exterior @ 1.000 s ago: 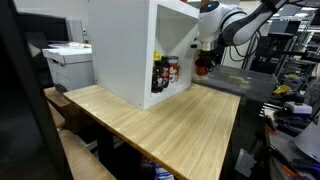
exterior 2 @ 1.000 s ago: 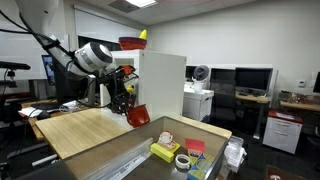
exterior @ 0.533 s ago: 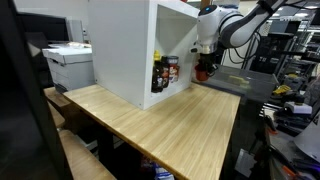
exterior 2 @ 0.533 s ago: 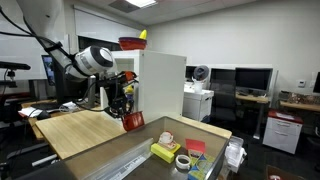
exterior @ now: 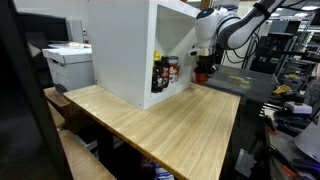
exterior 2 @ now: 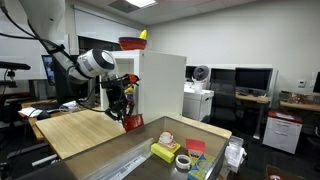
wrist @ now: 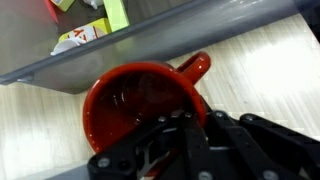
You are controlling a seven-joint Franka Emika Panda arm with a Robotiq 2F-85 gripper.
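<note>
Wooden table (exterior: 170,120) beneath me. White cabinet (exterior: 120,50) at 9 o'clock of my arm in exterior view. Red mug (wrist: 135,105) over tabletop, handle at 2 o'clock in wrist view. My gripper (wrist: 188,122) clamped on mug rim.

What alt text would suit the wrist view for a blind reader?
A red mug, seen from above, is gripped at its rim by the robot's black jaws above a wooden table. A grey tray lies beyond it.
</note>
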